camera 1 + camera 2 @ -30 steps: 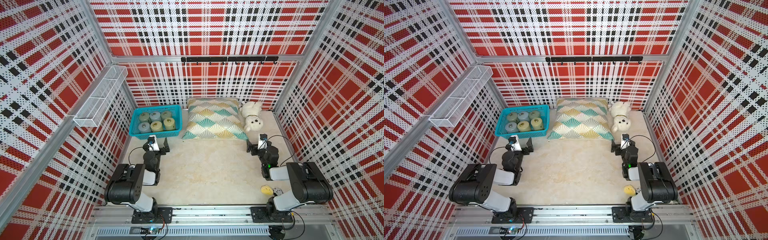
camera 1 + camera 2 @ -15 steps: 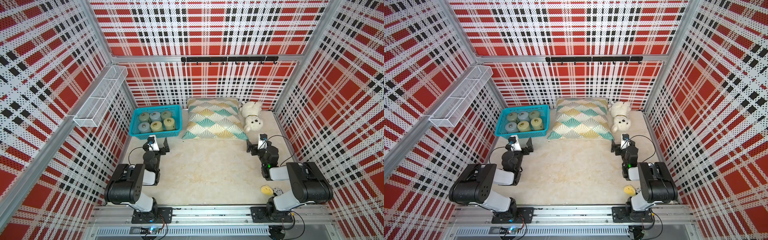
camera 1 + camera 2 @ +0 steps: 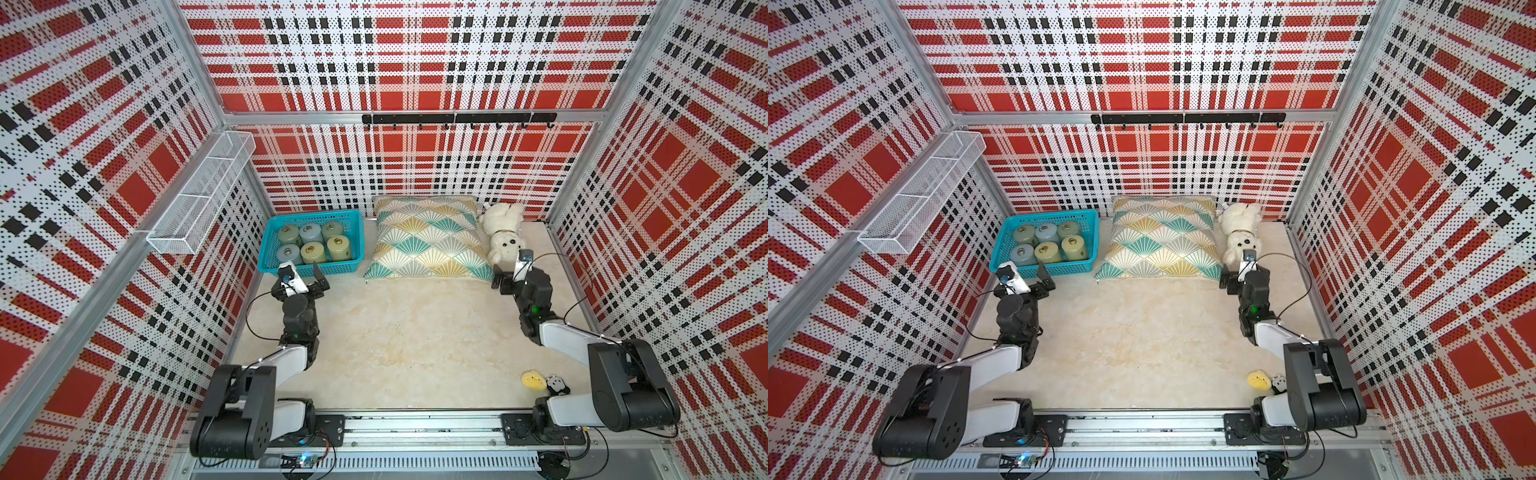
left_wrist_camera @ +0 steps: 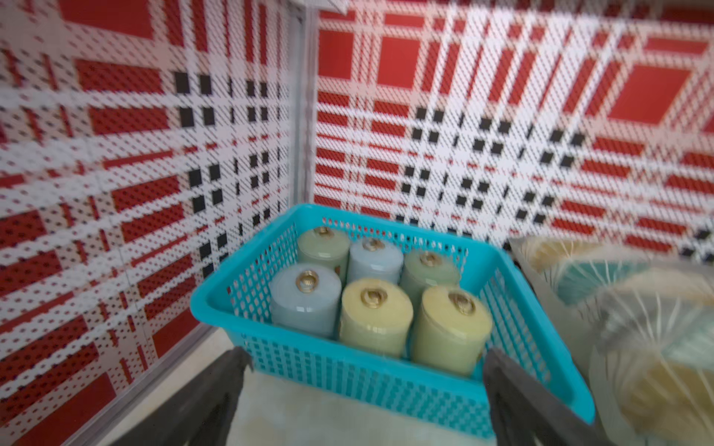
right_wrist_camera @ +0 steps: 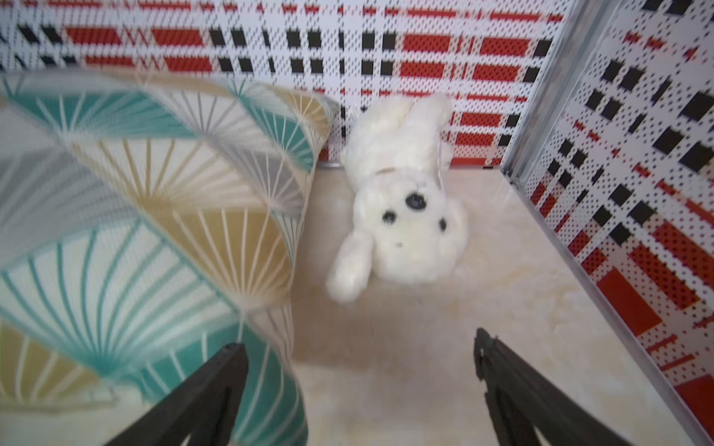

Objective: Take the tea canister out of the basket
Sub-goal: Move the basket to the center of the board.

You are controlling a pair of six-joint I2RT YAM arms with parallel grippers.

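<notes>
ahead of the left gripper: six in the basket, none moved

just beyond the fingertips of the left gripper, inside the basket: six tea canisters, upright, packed in two rows of three and touching one another. closest to the fingers, a pale blue canister and two yellow ones; behind them two green and one more pale blue. all lids on, all below or about level with the rim.

left gripper: jaws spread wide, empty, well above the table and short of the near wall of the basket, touching nothing. right gripper: likewise wide apart and empty, facing the plush dog, with the pillow lying between it and the basket.

against a second ago: both arms have moved, grippers a little higher. same spread jaws, same six canisters in the same places.

reads as the very start of the task: arms only just under way, no canister chosen or touched. probably calls for moving the left gripper over the near rim, then coming down on a canister in the near row. tight packing likely leaves little room for a finger between neighbours, so an end canister looks the easier pick.
</notes>
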